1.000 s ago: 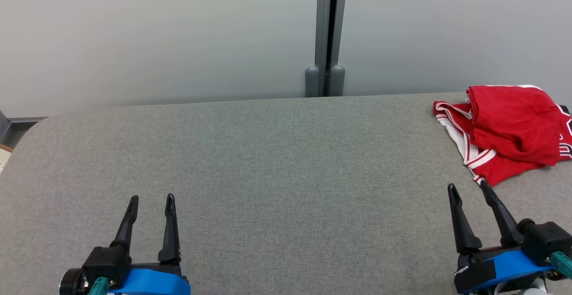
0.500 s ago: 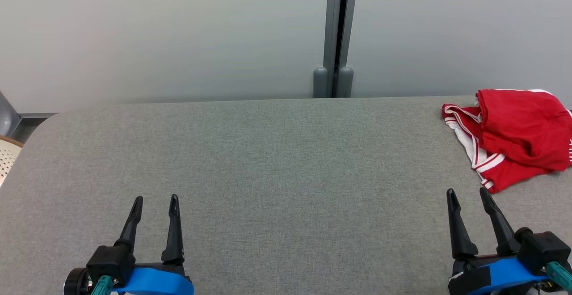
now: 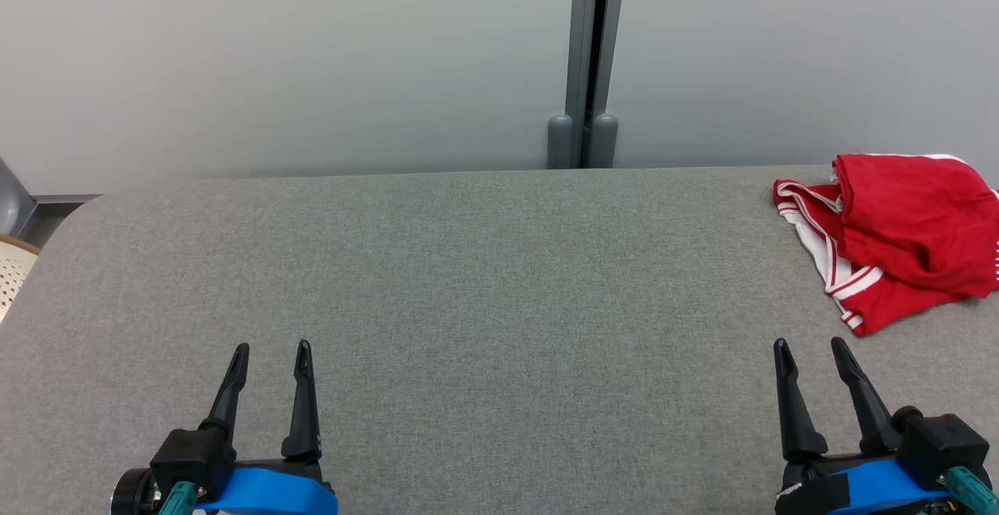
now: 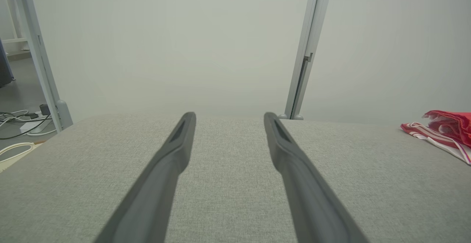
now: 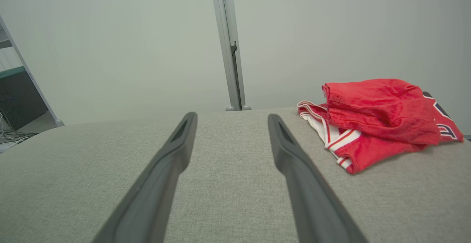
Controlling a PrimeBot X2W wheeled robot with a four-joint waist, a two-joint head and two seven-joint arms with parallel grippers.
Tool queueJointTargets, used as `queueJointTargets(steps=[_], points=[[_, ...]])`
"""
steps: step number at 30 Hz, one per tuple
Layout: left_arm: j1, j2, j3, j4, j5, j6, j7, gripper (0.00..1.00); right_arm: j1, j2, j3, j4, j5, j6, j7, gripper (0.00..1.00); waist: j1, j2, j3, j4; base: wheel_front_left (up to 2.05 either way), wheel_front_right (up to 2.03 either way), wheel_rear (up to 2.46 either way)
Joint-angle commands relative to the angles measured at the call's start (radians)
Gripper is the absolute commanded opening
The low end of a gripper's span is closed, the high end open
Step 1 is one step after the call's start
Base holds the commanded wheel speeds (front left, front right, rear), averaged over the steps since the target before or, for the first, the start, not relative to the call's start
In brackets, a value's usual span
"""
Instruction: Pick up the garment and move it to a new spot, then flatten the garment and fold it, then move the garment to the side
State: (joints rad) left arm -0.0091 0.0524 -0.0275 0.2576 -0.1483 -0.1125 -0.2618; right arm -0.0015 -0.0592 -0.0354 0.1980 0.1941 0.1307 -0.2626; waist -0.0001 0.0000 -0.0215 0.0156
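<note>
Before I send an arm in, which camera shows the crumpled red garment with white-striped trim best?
The right wrist view: the crumpled red garment with white-striped trim lies whole on the grey fabric table, folds clear. The head view crops it at the right edge; the left wrist view catches a sliver.

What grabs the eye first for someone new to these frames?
The crumpled red garment with white stripes, lying at the far right of the grey table, stands out most. Next come the left pincer and right pincer, both open at the near edge, the right one closer to the garment but not touching it.
</note>
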Motion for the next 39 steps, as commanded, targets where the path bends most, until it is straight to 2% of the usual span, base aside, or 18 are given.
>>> queueJointTargets(steps=[1,7,8,13,39], points=[[-0.01,-0.001,0.0,0.001,-0.001,-0.002,-0.004,1.0,0.013,0.005,-0.002,-0.005,-0.009,0.0,-0.002,1.0,0.0001,0.0,0.001,0.001,0.0,0.0,0.0],[-0.013,-0.001,0.002,0.002,-0.005,-0.004,-0.004,1.0,0.007,0.007,-0.002,0.002,-0.008,0.0,-0.003,1.0,0.0001,0.0,0.004,0.005,0.0,0.0,0.0],[0.0,0.0,0.001,0.0,-0.003,-0.002,0.0,0.0,0.002,0.004,0.0,0.001,0.0,0.0,0.0,0.0,0.0001,0.0,0.004,0.005,0.0,0.0,0.0],[0.022,-0.002,0.004,0.04,-0.015,-0.002,0.01,0.0,0.01,0.005,0.0,0.041,0.016,0.0,0.01,0.0,0.0001,0.0,0.004,0.005,0.0,0.0,0.0],[-0.021,-0.002,0.048,0.021,-0.484,-0.008,0.128,0.0,-0.032,0.006,-0.026,0.04,0.47,0.0,0.129,0.0,0.0001,0.0,0.009,0.001,0.0,0.0,0.0]])
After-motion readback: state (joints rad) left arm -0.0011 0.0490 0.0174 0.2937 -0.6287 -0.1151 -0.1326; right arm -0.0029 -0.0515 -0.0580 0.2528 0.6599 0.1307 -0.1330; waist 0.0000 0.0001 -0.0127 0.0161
